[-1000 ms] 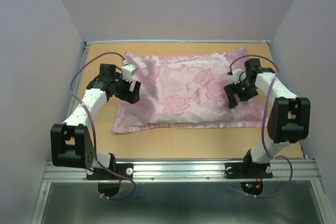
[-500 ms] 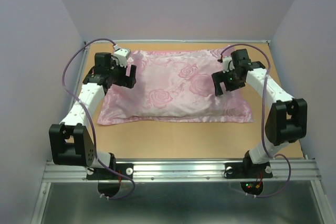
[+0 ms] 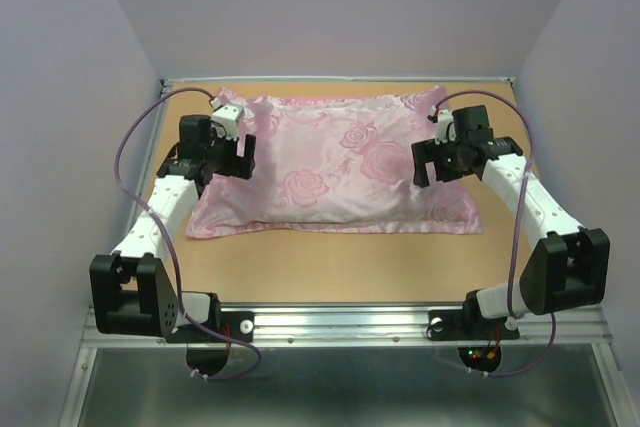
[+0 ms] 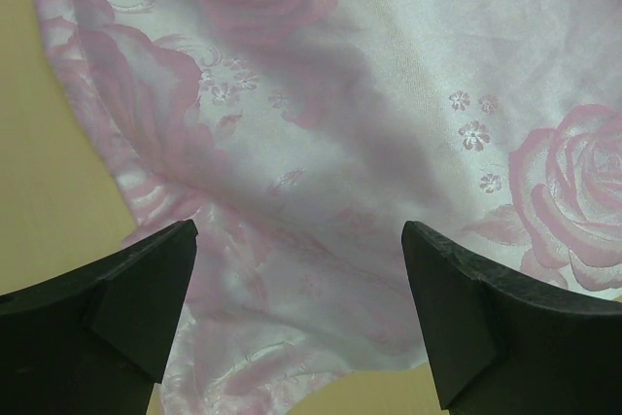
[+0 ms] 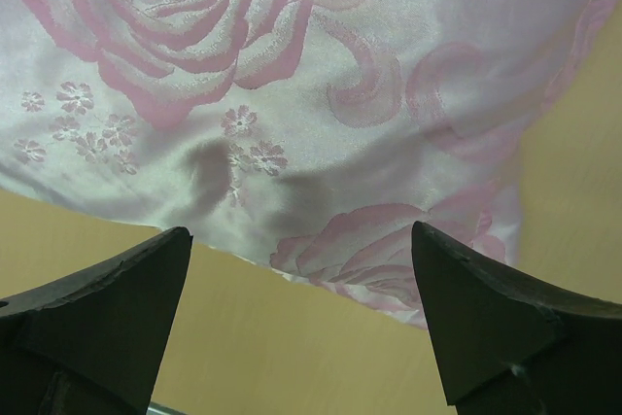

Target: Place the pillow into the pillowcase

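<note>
Both of my grippers hang with jaws spread wide and nothing between them: my left gripper (image 3: pixel 240 159) over the left end of the pillowcase (image 3: pixel 340 162) and my right gripper (image 3: pixel 440 161) over its right end. On the near side of the pillowcase lies a bare strip of table (image 3: pixel 340 257). The pillowcase lies flat on it, rose side up, and looks plump through its middle, with a thin flat hem along its near edge and right end. I see no cream cushion anywhere, so I judge the pillow is already wholly inside the pillowcase and hidden by it; which end of the pillowcase is open I cannot tell. The step in hand looks like letting go and tidying. To do it well I would keep the jaws spread and lift straight up off each end, so the slippery satin is not snagged or dragged. If a corner needs squaring, I would pinch only the loose hem and pull both ends outward evenly. Toward the far edge of the pillowcase the fabric sits rumpled. I can read no brand, label or writing, only woven roses.
</note>
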